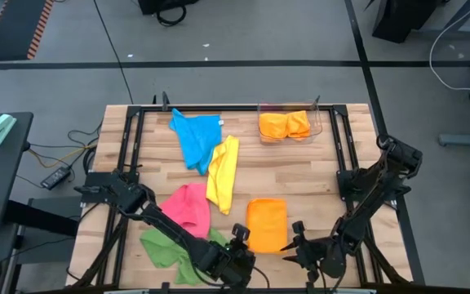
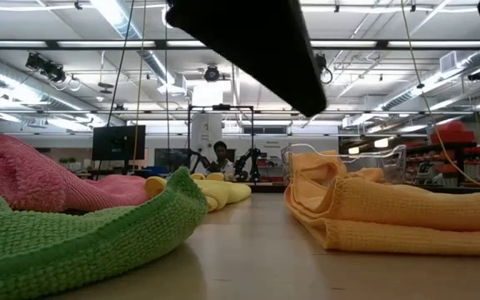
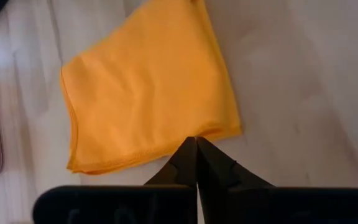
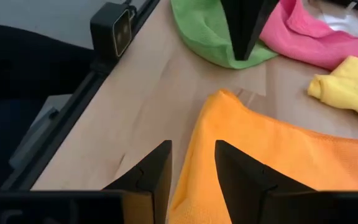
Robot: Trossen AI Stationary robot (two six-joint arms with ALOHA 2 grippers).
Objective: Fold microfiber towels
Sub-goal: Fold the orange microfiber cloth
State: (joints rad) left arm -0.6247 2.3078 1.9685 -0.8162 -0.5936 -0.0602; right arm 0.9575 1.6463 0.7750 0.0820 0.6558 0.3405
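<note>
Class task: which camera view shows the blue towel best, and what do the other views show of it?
The high view: the whole blue towel lies crumpled at the table's far side, touching the yellow towel. The low view and both wrist views show no clear sign of it.

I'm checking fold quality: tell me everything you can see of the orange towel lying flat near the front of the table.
The orange towel is a soft, fine-looped cloth, folded into a neat rectangle with stitched hems, lying flat on the wooden table. It sits right of the pink towel, apart from it. The shut left gripper hovers at one edge; the right gripper stands open at its corner.
</note>
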